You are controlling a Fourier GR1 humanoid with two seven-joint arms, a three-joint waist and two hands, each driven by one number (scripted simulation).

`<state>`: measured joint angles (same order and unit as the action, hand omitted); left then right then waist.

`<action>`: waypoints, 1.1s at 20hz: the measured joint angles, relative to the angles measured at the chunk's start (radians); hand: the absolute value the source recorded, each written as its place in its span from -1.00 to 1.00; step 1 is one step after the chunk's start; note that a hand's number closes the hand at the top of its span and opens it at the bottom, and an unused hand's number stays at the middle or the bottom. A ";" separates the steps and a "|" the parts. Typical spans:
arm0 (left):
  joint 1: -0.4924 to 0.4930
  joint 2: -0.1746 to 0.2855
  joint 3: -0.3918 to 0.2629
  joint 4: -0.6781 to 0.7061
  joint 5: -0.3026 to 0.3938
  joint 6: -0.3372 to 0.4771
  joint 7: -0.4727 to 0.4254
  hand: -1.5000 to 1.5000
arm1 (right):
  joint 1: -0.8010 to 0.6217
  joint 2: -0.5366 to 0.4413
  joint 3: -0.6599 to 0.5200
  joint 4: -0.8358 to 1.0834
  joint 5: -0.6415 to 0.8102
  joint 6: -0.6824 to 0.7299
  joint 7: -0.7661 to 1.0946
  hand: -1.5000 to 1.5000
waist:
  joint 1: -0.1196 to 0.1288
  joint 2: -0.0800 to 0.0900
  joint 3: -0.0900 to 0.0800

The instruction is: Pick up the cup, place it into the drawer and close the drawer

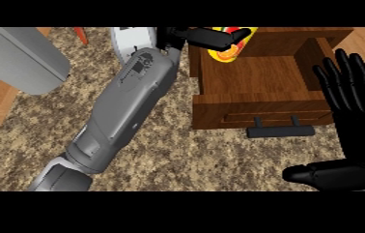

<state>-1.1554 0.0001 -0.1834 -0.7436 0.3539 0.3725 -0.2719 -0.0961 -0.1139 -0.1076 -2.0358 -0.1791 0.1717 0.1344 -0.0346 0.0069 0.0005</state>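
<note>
- Wood drawer [265, 78] sits open on the right, black handle [280, 130] on its near front
- Right hand [349, 112] at the right edge, fingers straight and spread
- Left hand [205, 37] far back, fingers wrapped round the cup
- Cup [230, 54]: yellow with red and orange bits, over the drawer's far left corner

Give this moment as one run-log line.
left hand: shut on yellow cup at open drawer far-left corner | right hand: open, resting at view's right

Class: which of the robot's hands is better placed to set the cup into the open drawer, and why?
Left. The left hand has its fingers curled round the cup, at the back corner of the drawer. The right hand rests open at the view's right edge, holding nothing.
</note>
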 measured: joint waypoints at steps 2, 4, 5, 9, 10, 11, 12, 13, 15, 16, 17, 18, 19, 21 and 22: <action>-0.033 0.000 -0.027 0.057 0.044 0.017 -0.019 1.00 | 0.006 0.004 0.006 0.001 0.000 0.005 -0.007 -1.00 | -0.008 0.001 0.000; -0.066 0.000 -0.033 0.121 0.064 0.013 -0.035 1.00 | 0.011 0.005 0.004 0.004 -0.002 0.008 -0.016 -1.00 | -0.012 0.003 0.000; -0.079 0.000 -0.039 0.151 0.074 0.008 -0.044 1.00 | 0.011 0.006 0.009 0.003 0.000 0.008 -0.012 -1.00 | -0.013 0.003 0.000; -0.107 0.000 -0.104 0.226 0.117 0.007 -0.061 1.00 | -0.005 0.004 0.008 -0.002 -0.009 0.006 0.002 -1.00 | -0.022 0.005 0.000; -0.109 0.000 -0.128 0.235 0.130 0.014 -0.066 1.00 | -0.017 0.011 0.020 0.002 -0.002 -0.001 0.007 -1.00 | -0.024 0.005 0.000; -0.110 0.000 -0.149 0.251 0.139 0.023 -0.075 1.00 | -0.020 0.014 0.026 0.004 0.003 -0.001 0.004 -1.00 | -0.031 0.007 0.000; -0.118 0.000 -0.166 0.262 0.149 0.028 -0.077 1.00 | -0.010 0.020 0.036 -0.001 0.013 -0.003 -0.001 -1.00 | -0.034 0.007 0.000; -0.128 0.000 -0.178 0.275 0.158 0.027 -0.078 1.00 | -0.021 0.018 0.030 0.001 0.008 -0.006 0.006 -1.00 | -0.035 0.008 0.000; -0.140 0.000 -0.209 0.297 0.176 0.029 -0.079 1.00 | -0.031 0.011 0.025 0.009 -0.002 -0.001 0.016 -1.00 | -0.043 0.010 0.001; -0.146 0.000 -0.225 0.304 0.185 0.035 -0.074 1.00 | -0.030 0.006 0.020 0.008 -0.012 0.005 0.016 -1.00 | -0.046 0.010 0.001; -0.154 0.000 -0.245 0.314 0.189 0.044 -0.066 1.00 | -0.030 0.010 0.027 0.009 -0.008 0.006 0.011 -1.00 | -0.051 0.011 0.001; -0.159 0.000 -0.265 0.322 0.191 0.055 -0.063 1.00 | -0.040 0.009 0.032 0.010 -0.008 0.007 0.015 -1.00 | -0.056 0.013 0.001; -0.160 0.000 -0.283 0.333 0.193 0.057 -0.061 1.00 | -0.039 0.011 0.033 0.013 -0.007 0.008 0.011 -1.00 | -0.058 0.013 0.001; -0.157 0.000 -0.321 0.346 0.195 0.068 -0.056 -1.00 | -0.057 0.005 0.028 0.014 -0.019 0.010 0.023 -1.00 | -0.064 0.015 0.001; -0.160 0.000 -0.339 0.350 0.196 0.077 -0.049 -1.00 | -0.057 0.007 0.028 0.020 -0.018 0.012 0.012 -1.00 | -0.065 0.016 0.001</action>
<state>-1.3154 0.0001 -0.5220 -0.3936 0.5501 0.4495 -0.3211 -0.1531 -0.1070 -0.0793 -2.0159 -0.1969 0.1841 0.1466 -0.1000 0.0224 0.0018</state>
